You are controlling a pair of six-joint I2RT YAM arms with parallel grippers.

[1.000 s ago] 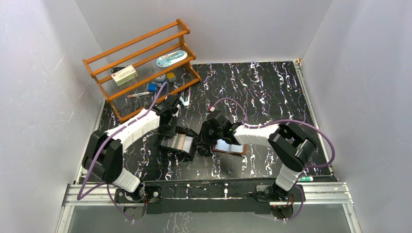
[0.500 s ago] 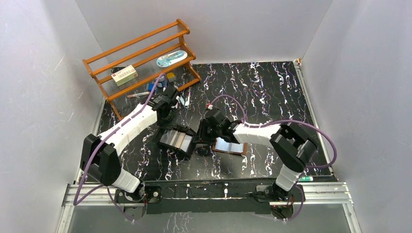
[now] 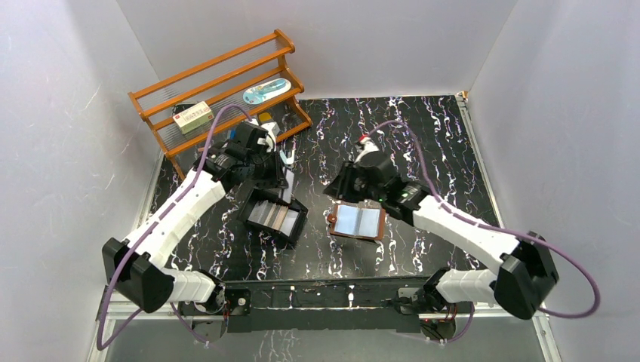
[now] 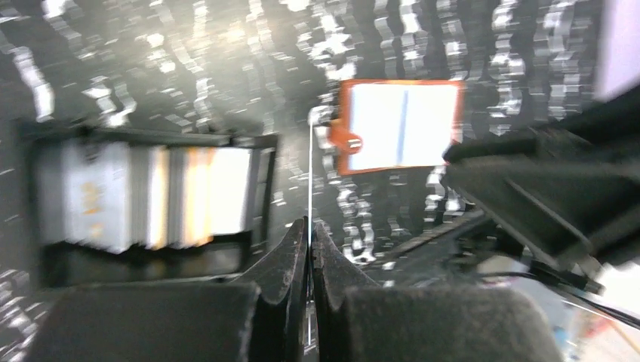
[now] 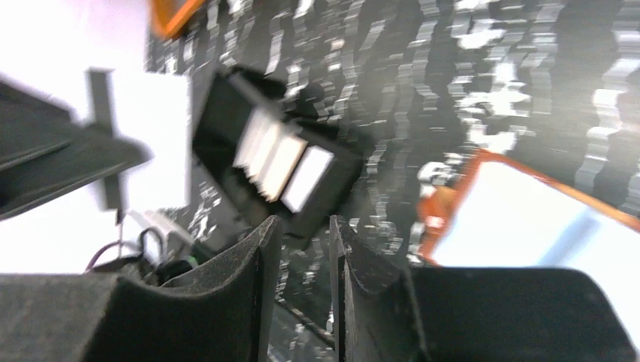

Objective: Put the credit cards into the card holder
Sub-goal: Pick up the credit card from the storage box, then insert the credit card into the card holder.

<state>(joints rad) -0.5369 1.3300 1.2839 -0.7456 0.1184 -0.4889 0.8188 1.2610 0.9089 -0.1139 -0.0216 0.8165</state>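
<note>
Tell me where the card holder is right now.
In the top view, the card holder lies open on the table just right of centre, to the right of the black tray and apart from it.

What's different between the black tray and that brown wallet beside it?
The black tray is a dark walled box; the card holder is brown, opened flat and pale inside. The tray holds a row of credit cards; no card shows in the holder. Both lie on the marbled table, side by side, apart.
</note>
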